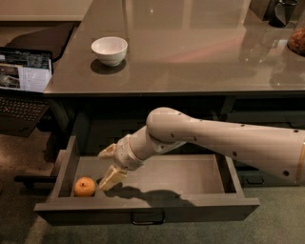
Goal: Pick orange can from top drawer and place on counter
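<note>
The orange can (85, 187), a small round orange ball, lies on the floor of the open top drawer (190, 178) at its front left corner. My gripper (106, 167) is inside the drawer, just right of the ball, with its two pale fingers (110, 178) spread open. The lower finger nearly touches the ball. The gripper holds nothing. The glossy grey-brown counter (190, 43) stretches above the drawer.
A white bowl (109, 50) stands on the counter's left part. A laptop (21, 86) sits on a low surface to the left. Dark objects (281, 12) and an orange-brown thing (298, 40) sit at the counter's far right. The drawer front has a small bar handle (147, 219).
</note>
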Robot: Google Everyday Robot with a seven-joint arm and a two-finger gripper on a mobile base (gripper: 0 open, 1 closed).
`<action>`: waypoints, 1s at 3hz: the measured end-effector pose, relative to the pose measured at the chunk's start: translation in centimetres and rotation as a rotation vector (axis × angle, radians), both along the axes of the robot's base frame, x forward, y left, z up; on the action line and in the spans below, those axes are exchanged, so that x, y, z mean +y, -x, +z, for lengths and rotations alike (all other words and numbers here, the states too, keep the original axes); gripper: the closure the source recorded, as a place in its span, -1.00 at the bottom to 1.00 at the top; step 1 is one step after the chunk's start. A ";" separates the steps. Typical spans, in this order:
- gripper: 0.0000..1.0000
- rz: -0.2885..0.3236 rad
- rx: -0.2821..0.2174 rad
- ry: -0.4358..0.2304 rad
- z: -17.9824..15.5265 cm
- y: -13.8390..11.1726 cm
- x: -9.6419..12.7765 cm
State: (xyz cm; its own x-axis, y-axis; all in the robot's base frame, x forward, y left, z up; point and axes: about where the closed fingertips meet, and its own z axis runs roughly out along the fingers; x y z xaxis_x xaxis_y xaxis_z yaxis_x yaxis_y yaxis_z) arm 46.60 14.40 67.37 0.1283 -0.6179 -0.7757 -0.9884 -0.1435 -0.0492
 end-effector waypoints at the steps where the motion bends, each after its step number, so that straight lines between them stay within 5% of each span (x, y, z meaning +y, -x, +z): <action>1: -0.44 0.021 0.014 -0.006 -0.7 0.3 0.6; 2: -0.40 0.038 0.023 -0.010 -1.1 0.6 1.4; 3: -0.26 0.071 0.035 -0.010 -2.3 1.0 5.5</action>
